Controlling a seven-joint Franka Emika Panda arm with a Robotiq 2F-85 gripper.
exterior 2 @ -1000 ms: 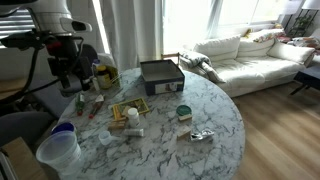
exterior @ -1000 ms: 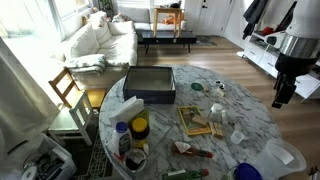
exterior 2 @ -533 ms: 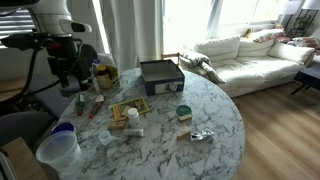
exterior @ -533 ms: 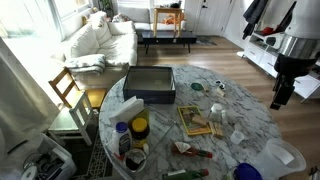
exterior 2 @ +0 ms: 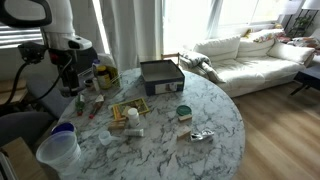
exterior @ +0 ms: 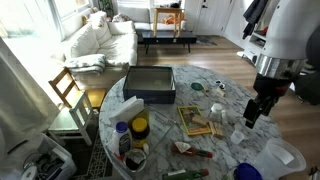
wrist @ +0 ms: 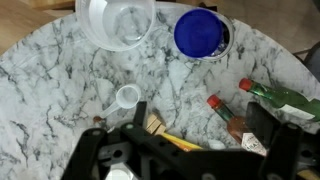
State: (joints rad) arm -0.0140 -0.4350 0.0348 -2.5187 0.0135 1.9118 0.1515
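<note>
**Inspector:** State of your end effector (exterior: 251, 113)?

**Assistant:** It hangs above the marble bench (wrist: 40, 100), jaws spread wide and holding nothing.

**Inspector:** What is nearest to it?

**Assistant:** The small white cup (wrist: 128, 97), upright on the bench and close ahead in your wrist view. Beyond the cup, a clear plastic tub (wrist: 118, 20) and a blue round container (wrist: 203, 32) sit side by side.

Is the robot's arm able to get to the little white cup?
Probably yes. The end effector hangs over the table close to the cup, and nothing covers it; the clear tub and blue bowl sit apart.
</note>
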